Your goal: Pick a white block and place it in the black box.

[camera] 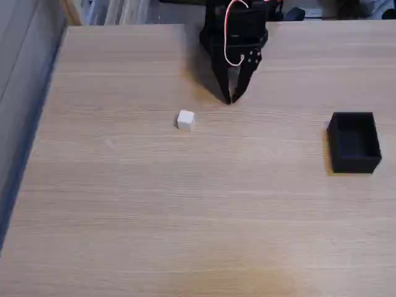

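While the black arm [238,31] reaches in from the far edge of the wooden table [185,204], its gripper [231,99] points down toward the tabletop with the two fingers drawn together at the tips, so the opening is narrow to nothing and it holds nothing. A white cable [228,43] loops down the front of the arm. Taking the gripper as the landmark in the fixed view, the white block [185,120] sits on the bare table a little to the left of it and slightly nearer the camera, apart from the fingertips and not touching them. The black box [354,142] stands well to the right of the gripper and nearer the camera, close to the table's right side, its open top facing up and its inside dark. Block and box lie well apart, on opposite sides of the gripper.
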